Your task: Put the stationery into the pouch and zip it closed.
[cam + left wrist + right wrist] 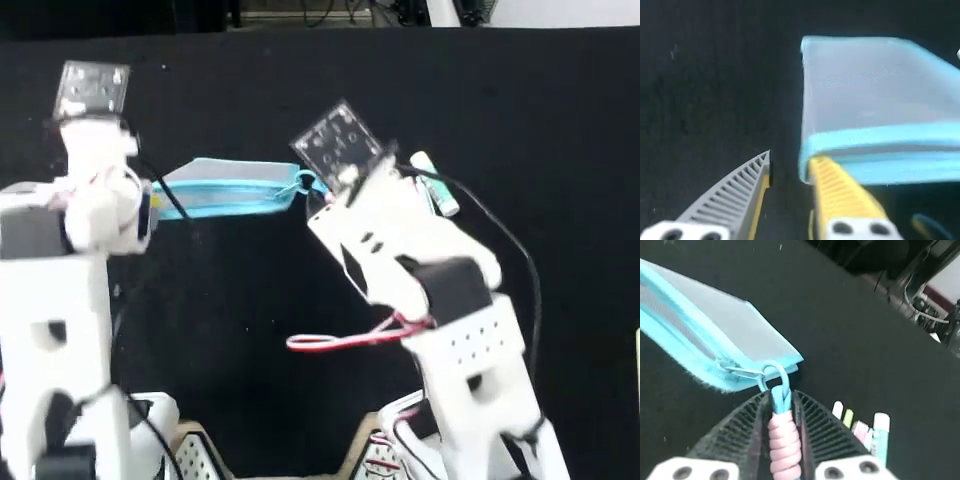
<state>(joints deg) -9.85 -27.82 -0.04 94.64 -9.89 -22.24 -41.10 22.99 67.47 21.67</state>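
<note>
high view: a light blue pouch is held up above the black worktop; the left arm stands at one short end of it, the right arm at the other end; a white and green piece of stationery lies on the worktop just beside the right arm, outside the pouch.

left wrist view: the left tool is open, with its grey finger and yellow finger spread apart and nothing between them; the yellow fingertip sits at the pouch's near corner, just below the blue zip band, though i cannot tell whether it touches; the grey finger is over bare worktop beside the pouch; the pouch's panel is pale and see-through, with blue trim.

right wrist view: the right tool is clamped on the zip pull, a pink coiled cord with a blue loop; its black fingers press the cord from both sides; the loop hooks into the metal slider, which sits near a corner of the pouch; several pieces of stationery lie side by side on the worktop, apart from the pouch.
</note>
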